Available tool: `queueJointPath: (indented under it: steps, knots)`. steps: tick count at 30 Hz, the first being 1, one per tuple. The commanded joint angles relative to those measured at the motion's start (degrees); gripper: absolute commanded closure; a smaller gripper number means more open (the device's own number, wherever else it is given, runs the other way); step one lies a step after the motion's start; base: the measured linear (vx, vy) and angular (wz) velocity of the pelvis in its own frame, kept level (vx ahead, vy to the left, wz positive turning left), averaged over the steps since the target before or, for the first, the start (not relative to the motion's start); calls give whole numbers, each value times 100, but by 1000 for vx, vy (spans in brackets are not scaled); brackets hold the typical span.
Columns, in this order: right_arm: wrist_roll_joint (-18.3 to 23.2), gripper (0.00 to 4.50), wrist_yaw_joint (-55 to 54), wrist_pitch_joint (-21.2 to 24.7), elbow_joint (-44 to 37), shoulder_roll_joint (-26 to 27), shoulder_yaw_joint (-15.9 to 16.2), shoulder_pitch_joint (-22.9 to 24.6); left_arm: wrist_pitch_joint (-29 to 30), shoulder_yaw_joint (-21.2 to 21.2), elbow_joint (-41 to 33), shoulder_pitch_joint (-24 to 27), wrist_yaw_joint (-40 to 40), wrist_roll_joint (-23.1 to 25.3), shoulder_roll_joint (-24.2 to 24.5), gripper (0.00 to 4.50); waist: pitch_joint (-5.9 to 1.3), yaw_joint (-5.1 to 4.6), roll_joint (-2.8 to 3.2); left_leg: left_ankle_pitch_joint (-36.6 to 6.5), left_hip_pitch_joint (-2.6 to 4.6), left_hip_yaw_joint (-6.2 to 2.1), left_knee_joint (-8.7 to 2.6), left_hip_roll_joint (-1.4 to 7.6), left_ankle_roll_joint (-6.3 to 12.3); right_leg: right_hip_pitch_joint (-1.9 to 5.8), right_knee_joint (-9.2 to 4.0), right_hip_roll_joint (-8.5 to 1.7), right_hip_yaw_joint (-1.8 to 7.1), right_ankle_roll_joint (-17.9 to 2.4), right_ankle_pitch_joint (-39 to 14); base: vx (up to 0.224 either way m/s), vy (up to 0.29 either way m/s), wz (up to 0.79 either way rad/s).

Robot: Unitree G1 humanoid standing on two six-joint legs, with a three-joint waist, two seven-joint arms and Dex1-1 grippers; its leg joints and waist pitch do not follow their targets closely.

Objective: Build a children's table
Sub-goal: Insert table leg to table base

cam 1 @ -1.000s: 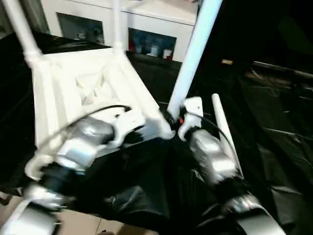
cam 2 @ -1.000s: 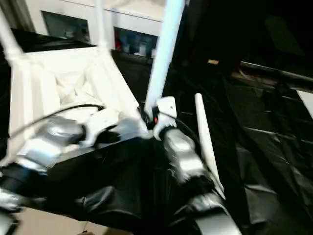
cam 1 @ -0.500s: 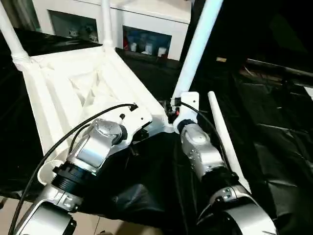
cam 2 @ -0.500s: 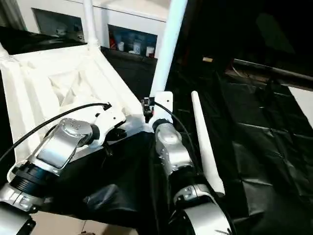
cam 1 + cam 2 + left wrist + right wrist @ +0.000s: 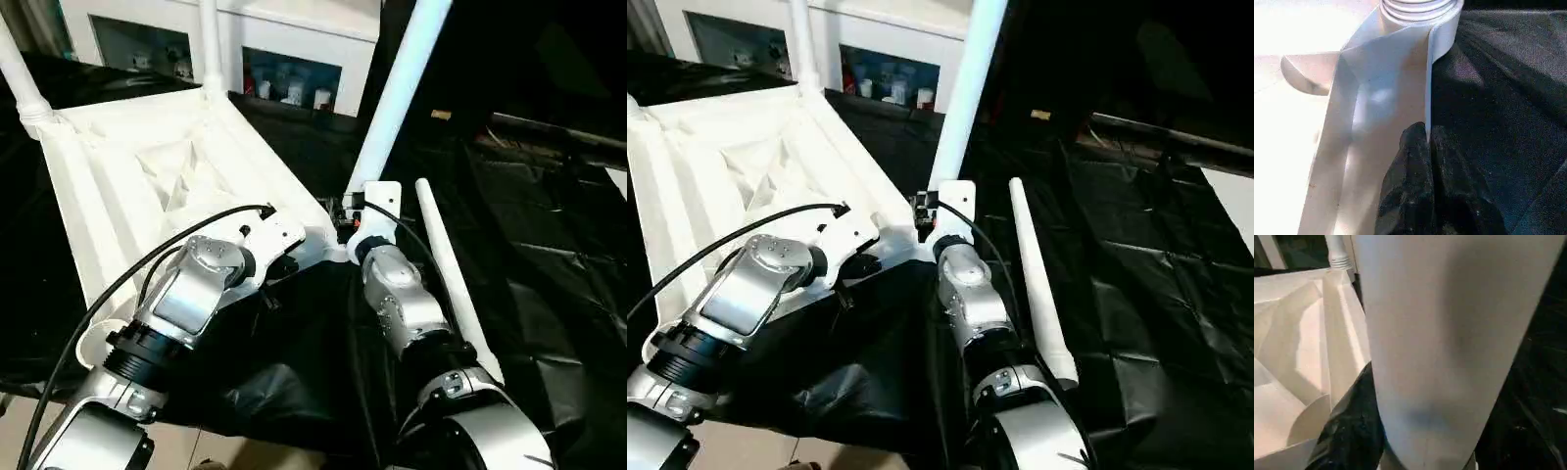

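Observation:
The children's table lies upside down, its white ribbed top [image 5: 147, 176] on a black sheet. Two legs [image 5: 20, 69] [image 5: 209, 44] stand in the far corner sockets. A third leg [image 5: 397, 93] rises tilted from the near right corner socket. My right gripper [image 5: 349, 211] is at that leg's base; in the right wrist view the leg [image 5: 1449, 333] presses against one black finger [image 5: 1352, 431]. My left gripper [image 5: 1428, 142] is shut on the top's thin rim [image 5: 1400, 88] just beside that corner. A loose fourth leg [image 5: 451, 274] lies to the right of my right forearm.
The black sheet [image 5: 549, 245] covers the surface all around, wrinkled to the right. A white cabinet [image 5: 294, 39] with small items on its shelves stands behind the table top. Pale floor [image 5: 196, 450] shows at the near edge.
The view has shifted and steadied as the camera moved. Both grippers keep their places, the left on the rim and the right at the corner leg.

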Motion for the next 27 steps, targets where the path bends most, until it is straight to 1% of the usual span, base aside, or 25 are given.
queueJointPath:
  steps: [1, 2, 3, 4, 6, 7, 8, 9, 10, 11, 13, 14, 15, 16, 17, 18, 19, 20, 21, 22, 23, 24, 25, 26, 27]
  knots:
    - [145, 185, 156, 255, 420, 123, -51, 289, 106, -189, 311, 147, 94, 33, -66, 450, -78, -25, 152, -2105, -5, -63, -447, 262, 16, 0, -493, -500, 368, -443, -2027, 0, 0, 0]
    - [147, 176, 216, 186, 356, 121, -32, 296, 81, -183, 308, 143, 100, 31, -60, 450, -96, -16, 137, -2005, 9, -45, -433, 266, 27, 8, -479, -493, 375, -476, -1921, 0, 0, 0]
    - [167, 166, 276, 156, 310, 128, -27, 300, 78, -180, 298, 143, 95, 27, -55, 450, -88, -17, 132, -1956, -4, -36, -434, 264, 46, 12, -473, -485, 376, -493, -1869, 0, 0, 0]
    - [198, 158, 362, 107, 254, 140, -35, 301, 80, -176, 284, 142, 90, 17, -47, 450, -86, -10, 142, -1890, -9, -17, -429, 267, 67, 15, -472, -487, 379, -509, -1906, 0, 0, 0]
    - [229, 142, 452, 49, 192, 148, -56, 298, 67, -171, 292, 135, 90, 8, -42, 450, -101, -15, 138, -1841, -27, -15, -429, 270, 74, 25, -477, -489, 382, -507, -1999, 0, 0, 0]
    - [229, 132, 452, 49, 192, 148, -56, 298, 67, -171, 292, 135, 90, 8, -42, 450, -103, -16, 135, -1812, -28, -11, -425, 269, 76, 22, -478, -486, 383, -506, -2003, 0, 0, 0]
    - [246, 122, 506, 21, 162, 152, -70, 295, 56, -169, 301, 129, 90, 5, -40, 450, -113, -14, 136, -1693, -41, -1, -418, 272, 101, 28, -468, -484, 385, -528, -1933, 0, 0, 0]
    - [266, 115, 554, -22, 136, 158, -102, 287, 42, -167, 312, 122, 87, 3, -36, 450, -113, -14, 136, -1693, -41, -1, -418, 272, 101, 28, -468, -484, 385, -528, -1933, 0, 0, 0]
    - [283, 107, 640, -121, 77, 139, -128, 270, 19, -155, 327, 105, 78, -3, -25, 450, -133, -13, 144, -1574, -43, 16, -400, 273, 120, 31, -455, -477, 389, -579, -1767, 0, 0, 0]
    - [283, 107, 640, -121, 77, 139, -128, 270, 19, -155, 327, 105, 78, -3, -25, 450, -144, -12, 141, -1496, -48, 22, -393, 273, 130, 38, -442, -472, 387, -604, -1661, 0, 0, 0]
    - [369, 84, 871, -234, -9, 119, -172, 264, -6, -146, 344, 85, 60, -13, -11, 450, -174, -13, 142, -1271, -34, 62, -369, 282, 180, 45, -394, -445, 379, -761, -1182, 31, -13, 4]
    - [410, 84, 987, -266, -93, 98, -173, 280, -26, -146, 338, 81, 43, -28, 6, 450, -189, -19, 135, -1076, -85, 76, -346, 266, 209, 89, -347, -441, 374, -825, -873, 0, 0, 0]
    - [429, 73, 1057, -277, -152, 81, -165, 292, -41, -147, 331, 81, 30, -37, 20, 450, -201, -14, 142, -927, -98, 83, -333, 264, 231, 104, -324, -435, 369, -844, -681, 0, 0, 0]
    - [451, 73, 1128, -279, -204, 67, -156, 304, -55, -147, 326, 80, 15, -46, 29, 450, -234, -11, 153, -508, -130, 99, -292, 253, 290, 145, -254, -426, 366, -911, -95, 0, 0, 0]
    - [468, 51, 1176, -278, -234, 60, -152, 310, -63, -146, 325, 78, 6, -52, 34, 450, -242, -15, 156, -326, -142, 100, -280, 248, 312, 162, -217, -415, 361, -951, 210, 0, 0, 0]
    - [468, 41, 1302, -298, -356, 10, -105, 349, -113, -145, 307, 87, -69, -92, 63, 450, -261, -17, 149, -83, -140, 129, -235, 214, 378, 171, -166, -377, 362, -1016, 785, 68, -1, -1]
    - [467, 41, 1383, -296, -422, -23, -75, 372, -128, -144, 293, 94, -96, -106, 76, 450, -266, -17, 150, 58, -120, 145, -208, 203, 481, 172, -129, -362, 370, -1121, 1270, 0, 0, 0]
    - [467, 41, 1521, -288, -546, -87, -21, 424, -221, -146, 266, 115, -175, -142, 107, 450, -255, -18, 141, 30, -132, 146, -211, 198, 557, 185, -126, -363, 360, -1182, 1377, 0, 0, 0]
    - [461, 41, 1549, -287, -571, -104, -10, 436, -234, -146, 258, 120, -190, -150, 114, 450, -247, -16, 143, -50, -130, 146, -217, 205, 573, 184, -138, -374, 357, -1197, 1282, 0, 0, 0]
    - [445, 41, 1617, -285, -634, -147, 18, 464, -265, -147, 239, 133, -228, -169, 133, 450, -246, -9, 150, -205, -122, 144, -224, 218, 570, 189, -160, -385, 356, -1199, 1015, 0, 0, 0]
    - [422, 41, 1739, -266, -734, -229, 66, 512, -332, -163, 202, 155, -297, -187, 175, 450, -242, -13, 150, -280, -121, 144, -230, 228, 554, 185, -170, -392, 358, -1201, 869, 0, 0, 0]
    - [414, 41, 1927, -237, -866, -330, 108, 579, -481, -177, 161, 193, -423, -229, 230, 450, -240, -6, 150, -388, -116, 141, -233, 232, 524, 185, -188, -396, 357, -1190, 608, 0, 0, 0]
    - [445, 41, 2274, -124, -1118, -530, 178, 701, -605, -195, 75, 265, -556, -257, 336, 450, -231, 10, 138, -433, -128, 141, -231, 225, 516, 206, -204, -380, 358, -1125, 445, 0, 0, 0]
    - [445, 41, 2274, -124, -1118, -530, 178, 701, -605, -195, 75, 265, -556, -257, 336, 450, -233, -2, 136, -431, -140, 139, -232, 228, 513, 202, -198, -389, 365, -1112, 417, 0, 0, 0]
    - [500, 41, 2738, 60, -1374, -761, 299, 825, -735, -181, -25, 360, -715, -337, 434, 450, -234, 11, 141, -444, -114, 137, -229, 234, 513, 200, -208, -378, 359, -1117, 363, 0, 0, 0]
